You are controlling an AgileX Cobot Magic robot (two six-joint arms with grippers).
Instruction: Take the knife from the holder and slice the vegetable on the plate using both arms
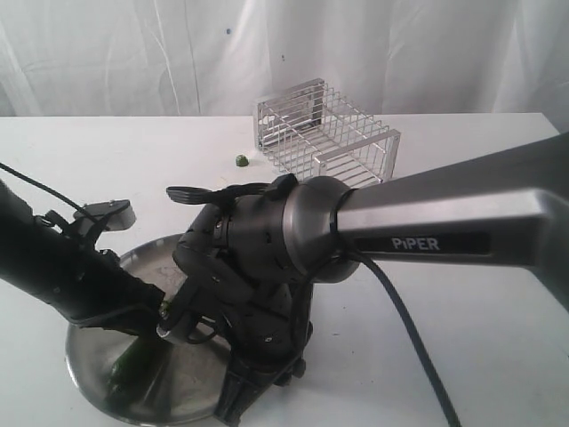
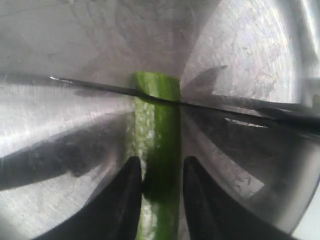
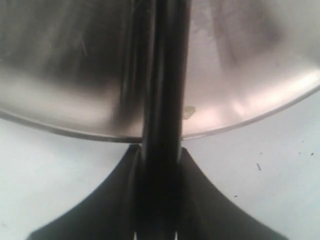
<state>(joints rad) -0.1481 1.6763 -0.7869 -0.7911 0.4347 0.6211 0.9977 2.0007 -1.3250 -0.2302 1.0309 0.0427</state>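
The steel plate [image 1: 93,369] lies at the near left of the table, largely covered by both arms. In the left wrist view the green vegetable [image 2: 157,130] lies on the plate [image 2: 60,125], and my left gripper [image 2: 161,172] is shut on it, one finger on each side. The knife [image 2: 110,90] lies across the vegetable near its cut end, blade edge on the skin. My right gripper [image 3: 160,155] is shut on the knife's black handle [image 3: 162,100] over the plate's rim [image 3: 240,120]. The wire holder [image 1: 324,133] stands at the back with no knife in it.
A small cut-off green end piece [image 1: 240,161] lies on the white table left of the holder. The right arm lettered PIPER [image 1: 440,242] reaches in from the right across the near middle. White curtains hang behind the table.
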